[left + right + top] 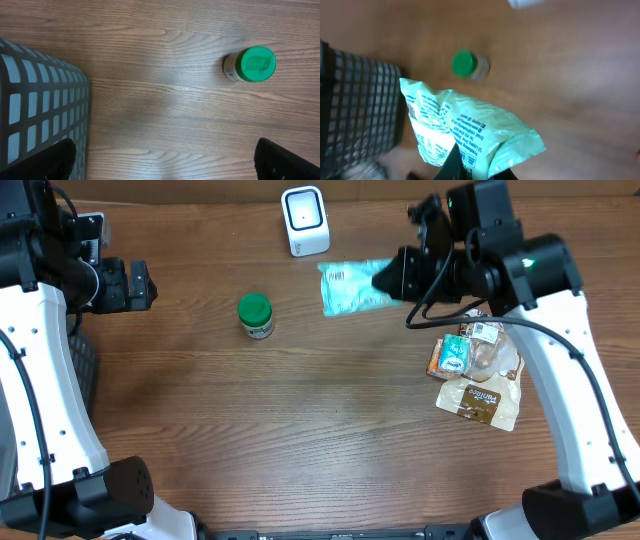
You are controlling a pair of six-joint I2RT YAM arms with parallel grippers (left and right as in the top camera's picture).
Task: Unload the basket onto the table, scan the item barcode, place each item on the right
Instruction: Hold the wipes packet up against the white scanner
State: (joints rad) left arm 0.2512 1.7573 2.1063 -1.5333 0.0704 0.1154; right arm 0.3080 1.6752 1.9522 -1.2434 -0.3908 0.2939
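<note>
Left jaws wide open and empty, parked upper left of the overhead frame. Right jaws clamped shut on one end of the mint-green bag (pixel 350 286), upper right of centre. The bag sits just lower right of the white scanner (pixel 305 220); they don't touch.

Risks, my read:
- Bag is pinched at one end only and the rest hangs free. Thin film could slide out, or droop and fold the barcode panel.
- The printed code looks to face up, not at the scanner window, so no read unless the wrist rolls.
- Creases and glare on the film could kill the read.
- Come in too close and the bag nudges the scanner, which looks light.

Materials:
- basket (pixel 40 105): dark rigid plastic grid
- jar (pixel 256 316): squat upright cylinder, smooth green lid
- scanner: boxy white plastic, rounded corners
- bag: soft crinkled film, pillow-shaped
- snack packs (pixel 478 375), far right: clear and tan wrappers, lumpy
- table (pixel 300 430): matte wood grain
</note>
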